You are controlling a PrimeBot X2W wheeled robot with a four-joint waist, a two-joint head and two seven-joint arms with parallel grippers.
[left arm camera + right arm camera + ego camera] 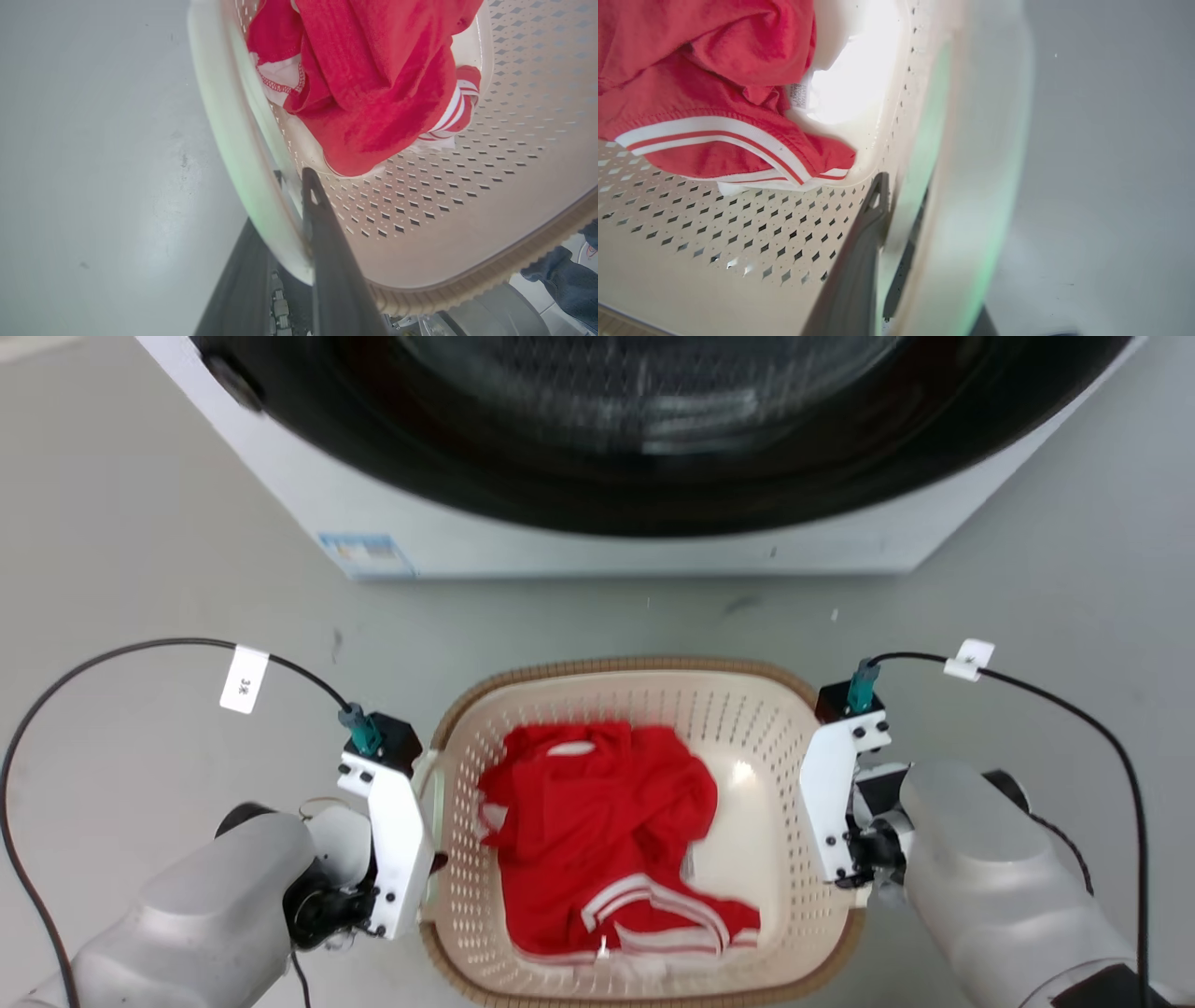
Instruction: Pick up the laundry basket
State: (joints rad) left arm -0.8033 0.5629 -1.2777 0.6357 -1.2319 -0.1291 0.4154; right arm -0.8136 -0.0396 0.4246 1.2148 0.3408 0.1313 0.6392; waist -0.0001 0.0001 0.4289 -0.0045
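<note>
Cream plastic with perforated walls and a brown woven-look rim, the laundry basket (747,728) sits on the grey floor (140,569) just in front of the white washing machine (597,546), with a red garment with white stripes (597,821) crumpled inside it. Your left jaws are clenched on the basket's white left handle (233,140): one dark finger (327,261) lies against the inner wall and its partner runs down the outside, with the handle pinched between them. Your right jaws look clamped the same way on the white right handle (971,163), with the inner finger (859,261) pressed to the perforated wall. The grasp looks made, so the lift itself is the step in hand; whether the base has left the floor, you cannot tell. The next move calls for raising both arms together and level, since an uneven rise could tilt the basket or twist a handle out of one grip.
</note>
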